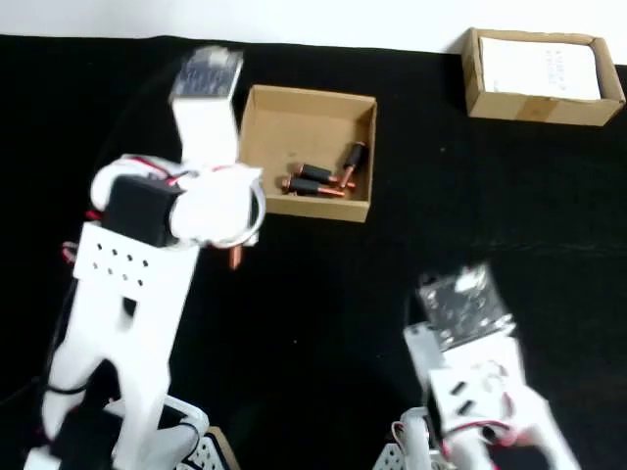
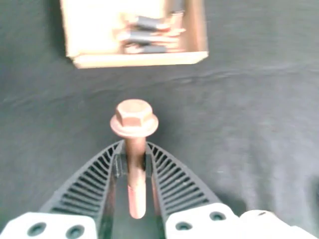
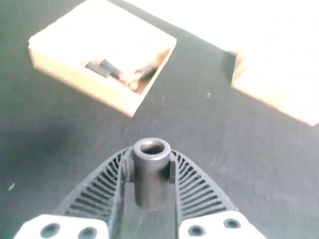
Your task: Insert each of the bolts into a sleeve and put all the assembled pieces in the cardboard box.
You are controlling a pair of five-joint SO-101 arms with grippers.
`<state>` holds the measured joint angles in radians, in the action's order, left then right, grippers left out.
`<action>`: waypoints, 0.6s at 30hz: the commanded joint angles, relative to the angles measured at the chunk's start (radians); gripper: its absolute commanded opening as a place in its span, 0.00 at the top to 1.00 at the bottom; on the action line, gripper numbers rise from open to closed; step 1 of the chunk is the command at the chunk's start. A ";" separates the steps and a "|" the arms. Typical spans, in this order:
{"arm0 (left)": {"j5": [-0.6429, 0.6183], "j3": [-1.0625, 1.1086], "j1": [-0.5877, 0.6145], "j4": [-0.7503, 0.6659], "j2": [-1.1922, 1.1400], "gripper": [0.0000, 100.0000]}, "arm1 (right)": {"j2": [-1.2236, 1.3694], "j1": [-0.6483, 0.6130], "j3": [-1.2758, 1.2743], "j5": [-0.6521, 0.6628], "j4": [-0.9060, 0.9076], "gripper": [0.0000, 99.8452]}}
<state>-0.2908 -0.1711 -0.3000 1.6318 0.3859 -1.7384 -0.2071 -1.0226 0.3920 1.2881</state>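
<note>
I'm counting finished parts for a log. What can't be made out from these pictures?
Count of assembled pieces in the cardboard box: small and overlapping in the high view, blurred in both wrist views.
The bolt: in the high view the left arm covers most of it.
The sleeve bore: dark inside, right wrist view.
The second box: a white sheet covers its contents.

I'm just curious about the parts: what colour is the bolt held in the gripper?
The bolt is coppery brown; the left wrist view shows it best.
</note>
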 commanded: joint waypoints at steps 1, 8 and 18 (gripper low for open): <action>-0.028 -0.094 -0.084 -0.026 -0.004 0.99 | -0.108 -0.025 -0.251 0.000 -0.249 0.99; -0.127 0.070 -0.099 -0.391 -0.007 0.99 | -0.094 -0.153 -0.414 -0.348 -0.527 0.99; -0.066 0.314 -0.231 -0.816 -0.007 0.99 | -0.094 -0.257 -0.518 -0.371 -0.668 0.99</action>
<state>-0.4043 0.1220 -0.4672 0.8861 0.3736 -1.8197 -0.4572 -1.5367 0.0299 0.6559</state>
